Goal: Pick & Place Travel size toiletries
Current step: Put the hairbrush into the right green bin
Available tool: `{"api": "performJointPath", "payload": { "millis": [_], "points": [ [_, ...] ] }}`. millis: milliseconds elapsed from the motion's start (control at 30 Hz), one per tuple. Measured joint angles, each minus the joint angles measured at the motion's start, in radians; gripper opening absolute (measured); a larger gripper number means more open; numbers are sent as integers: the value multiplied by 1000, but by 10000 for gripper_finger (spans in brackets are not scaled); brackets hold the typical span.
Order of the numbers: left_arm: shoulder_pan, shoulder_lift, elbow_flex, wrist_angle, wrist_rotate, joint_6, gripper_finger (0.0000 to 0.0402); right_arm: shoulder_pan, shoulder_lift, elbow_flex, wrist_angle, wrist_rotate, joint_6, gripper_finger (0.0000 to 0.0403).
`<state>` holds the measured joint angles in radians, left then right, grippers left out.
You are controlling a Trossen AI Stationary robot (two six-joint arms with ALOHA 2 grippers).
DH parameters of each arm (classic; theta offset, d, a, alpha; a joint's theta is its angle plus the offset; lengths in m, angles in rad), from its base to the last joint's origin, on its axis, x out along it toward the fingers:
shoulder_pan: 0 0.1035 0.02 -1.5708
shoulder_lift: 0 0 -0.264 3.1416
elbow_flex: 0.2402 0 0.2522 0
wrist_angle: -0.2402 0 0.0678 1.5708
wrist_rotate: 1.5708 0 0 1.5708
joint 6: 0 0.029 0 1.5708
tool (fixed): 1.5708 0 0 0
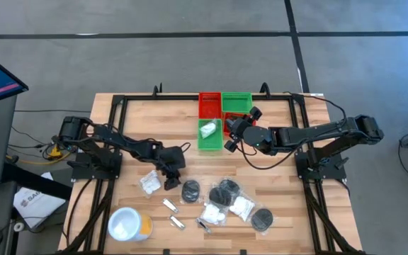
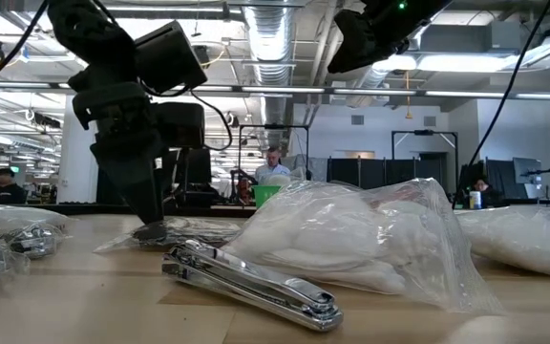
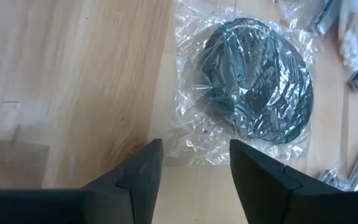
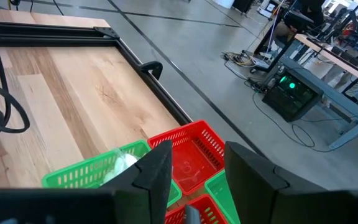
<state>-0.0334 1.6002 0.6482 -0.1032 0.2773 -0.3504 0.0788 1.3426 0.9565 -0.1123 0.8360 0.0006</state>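
A black round disc in clear wrap (image 3: 253, 81) lies flat on the wooden table (image 1: 133, 127). My left gripper (image 3: 194, 158) is open and slants down at the wrap's near edge (image 3: 188, 149), one finger on either side of it. The same disc (image 1: 190, 190) shows just right of that gripper (image 1: 170, 178) in the high view. More toiletries lie loose to the right: black discs (image 1: 225, 191), white packets (image 1: 241, 207) and silver nail clippers (image 1: 170, 206). Another white packet (image 1: 149, 183) lies left of the gripper. My right gripper (image 4: 197, 168) hangs open and empty over the bins. My left gripper has a fingertip (image 2: 149, 227) down at the table by the wrap's edge. I cannot tell whether it touches the wrap. Nothing is pinched between the fingers.
Red bins (image 1: 210, 105) and green bins (image 1: 236, 103) stand at the far middle; one green bin (image 1: 209, 134) holds a white packet. A white round tub with an orange side (image 1: 128, 224) stands at the near left. A black frame (image 1: 119, 99) borders the table.
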Motion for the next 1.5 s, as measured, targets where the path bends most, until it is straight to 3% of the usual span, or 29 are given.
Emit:
{"api": "performJointPath", "payload": {
  "millis": [267,633,767,967,1500],
  "points": [
    [1,-1,-38,77,15,-32,175,0,0,0,0,0,0,134],
    [1,2,-39,84,10,-23,123,0,0,0,0,0,0,134],
    [0,3,-39,84,8,16,90,0,0,0,0,0,0,133],
    [-2,5,-41,80,11,48,9,0,0,0,0,0,0,134],
    [-3,5,-41,83,7,47,0,0,0,0,0,0,0,129]
  ]
}}
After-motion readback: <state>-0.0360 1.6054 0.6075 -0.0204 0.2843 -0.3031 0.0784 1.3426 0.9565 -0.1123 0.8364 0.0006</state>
